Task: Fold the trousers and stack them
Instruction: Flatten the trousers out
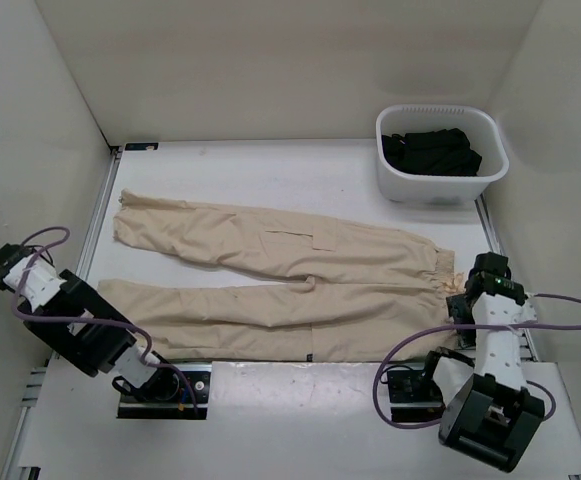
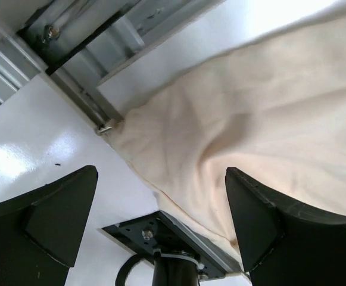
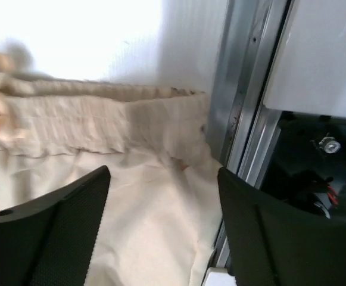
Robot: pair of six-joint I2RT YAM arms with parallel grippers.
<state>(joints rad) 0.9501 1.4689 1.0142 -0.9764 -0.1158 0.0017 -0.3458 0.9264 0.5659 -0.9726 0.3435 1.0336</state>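
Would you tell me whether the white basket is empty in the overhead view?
No, the white basket holds a black garment.

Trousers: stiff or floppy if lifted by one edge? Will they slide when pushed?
Likely floppy: the trousers lie flat with soft wrinkles, so a lifted edge should drape and the legs trail. Probably light; they may slide on the glossy table. The gathered waistband looks thicker, probably the easier pinch.
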